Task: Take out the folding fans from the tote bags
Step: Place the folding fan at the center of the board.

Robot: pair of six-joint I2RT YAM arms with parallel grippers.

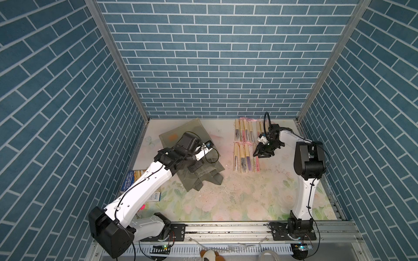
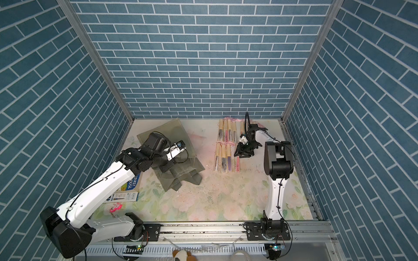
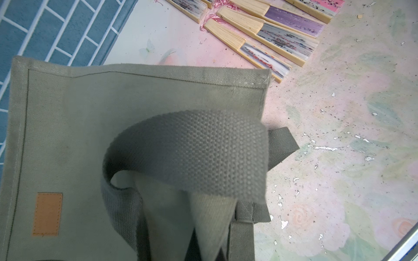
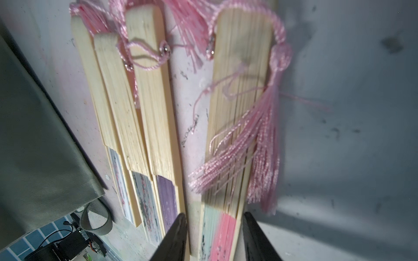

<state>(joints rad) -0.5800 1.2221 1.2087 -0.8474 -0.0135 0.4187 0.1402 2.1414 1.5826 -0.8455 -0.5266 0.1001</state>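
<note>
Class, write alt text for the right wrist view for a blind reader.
The right end effector, jaws open, straddles a closed pink-tasselled fan on the table; three more closed fans and the tote bag lie beside.

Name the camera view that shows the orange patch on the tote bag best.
Left wrist view: the orange patch sits close up, stitching visible. In a top view it is a faint smudge; the right wrist view shows only plain tote bag fabric.

The floral tabletop carries a grey-green tote bag, two rows of folding fans and a blue book.
</note>
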